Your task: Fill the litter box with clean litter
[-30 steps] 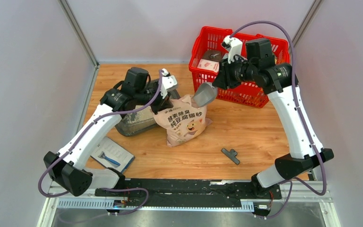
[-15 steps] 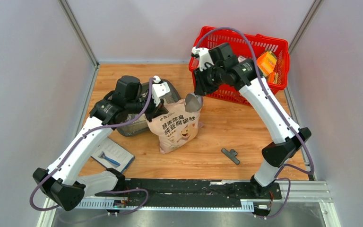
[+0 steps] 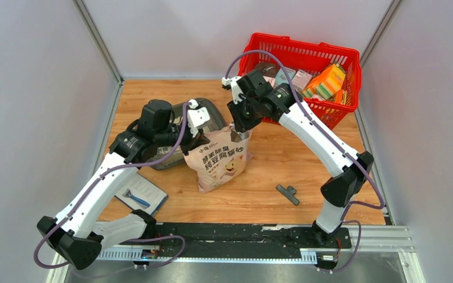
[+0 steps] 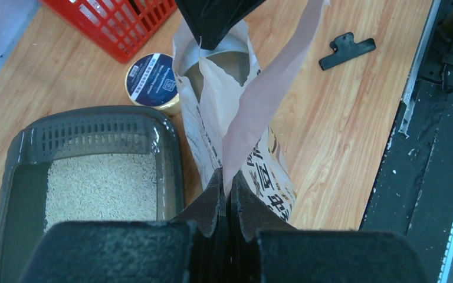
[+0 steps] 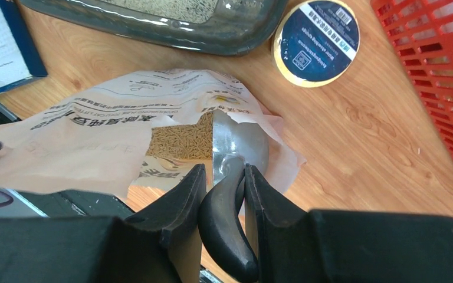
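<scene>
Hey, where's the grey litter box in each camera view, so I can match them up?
Top external: left of centre, the litter box partly hidden by the left arm.
Left wrist: lower left, litter inside it.
Right wrist: along the top edge.
Shared landmark: the litter bag beside the box, pinched by the left claw, the right claw's scoop at its mouth.
</scene>
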You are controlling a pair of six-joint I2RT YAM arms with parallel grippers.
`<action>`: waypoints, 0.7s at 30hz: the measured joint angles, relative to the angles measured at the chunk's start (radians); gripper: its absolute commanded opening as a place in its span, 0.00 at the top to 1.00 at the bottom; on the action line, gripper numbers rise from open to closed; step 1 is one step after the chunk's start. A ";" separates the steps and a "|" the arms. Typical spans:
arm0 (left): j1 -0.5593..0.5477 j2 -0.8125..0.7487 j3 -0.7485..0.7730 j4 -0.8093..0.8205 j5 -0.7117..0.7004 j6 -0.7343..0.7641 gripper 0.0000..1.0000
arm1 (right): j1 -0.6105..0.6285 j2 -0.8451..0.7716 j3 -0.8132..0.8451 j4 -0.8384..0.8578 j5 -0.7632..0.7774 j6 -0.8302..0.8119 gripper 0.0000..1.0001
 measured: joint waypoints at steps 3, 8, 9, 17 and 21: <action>-0.003 -0.003 -0.011 0.023 0.000 0.000 1.00 | 0.000 0.000 -0.044 0.020 0.007 0.018 1.00; -0.008 -0.005 -0.017 0.034 -0.007 0.000 1.00 | 0.000 -0.007 -0.123 0.069 0.014 0.059 1.00; -0.010 -0.005 -0.017 0.034 -0.008 0.000 1.00 | -0.001 -0.018 -0.143 0.087 0.015 0.063 1.00; -0.019 -0.003 -0.018 0.040 -0.011 0.003 1.00 | -0.012 -0.158 -0.380 0.270 0.001 0.085 1.00; -0.018 0.005 -0.018 0.049 -0.015 0.007 1.00 | -0.033 -0.159 -0.425 0.323 -0.036 0.108 1.00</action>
